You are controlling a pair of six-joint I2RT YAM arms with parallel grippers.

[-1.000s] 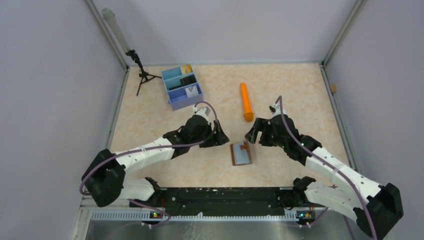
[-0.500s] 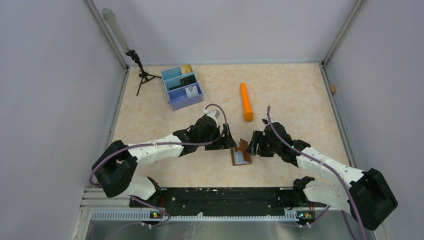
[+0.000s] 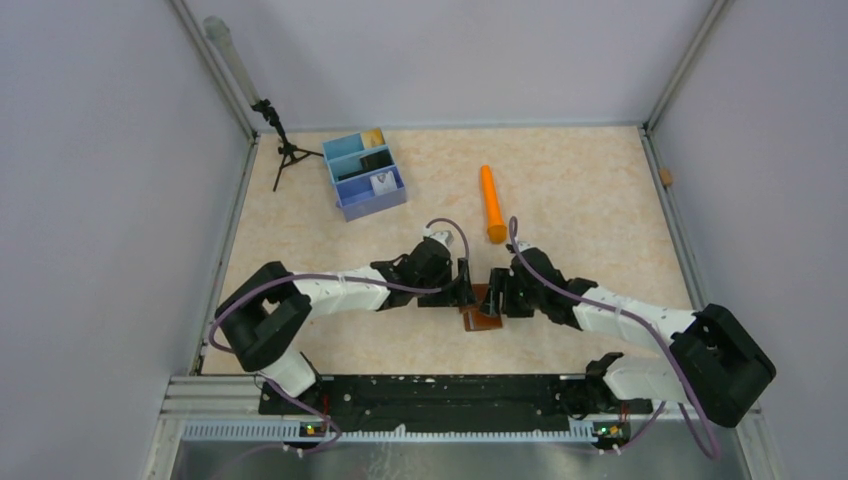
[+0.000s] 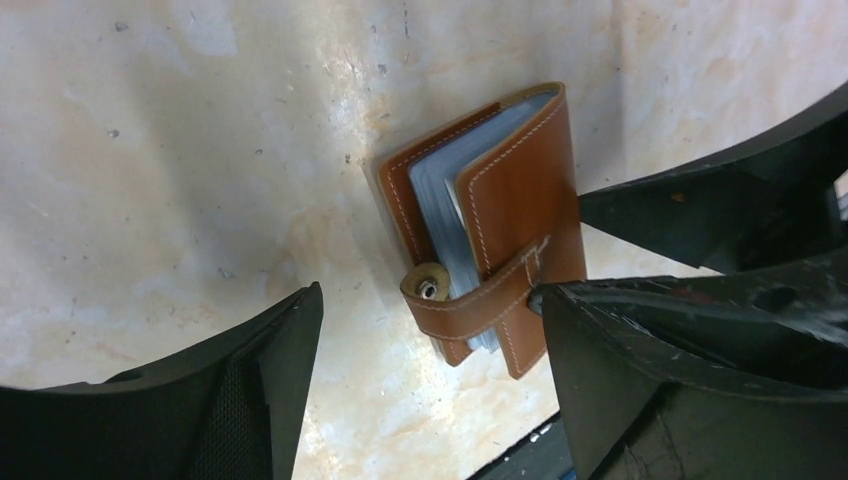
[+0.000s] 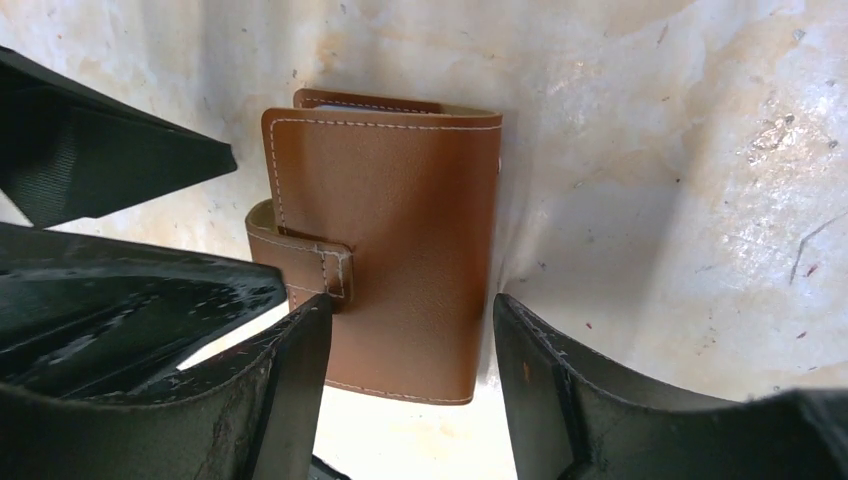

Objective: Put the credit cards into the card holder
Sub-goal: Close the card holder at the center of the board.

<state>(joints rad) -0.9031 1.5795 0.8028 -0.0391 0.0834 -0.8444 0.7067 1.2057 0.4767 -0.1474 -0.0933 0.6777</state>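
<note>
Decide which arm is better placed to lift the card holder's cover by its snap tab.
Left, probably: the unsnapped tab of the card holder lies inside the open left gripper, while the open right gripper straddles the cover itself.

From above, the card holder (image 3: 483,319) is mostly covered by the left gripper (image 3: 465,291) and right gripper (image 3: 498,296) meeting over it; brown shows only between them and at its near edge. In the left wrist view, the credit cards (image 4: 435,200) inside the card holder show only grey-blue edges, too thin to count. In the right wrist view, the snap tab (image 5: 310,262) wraps round the card holder's edge, its snap end out of sight.
</note>
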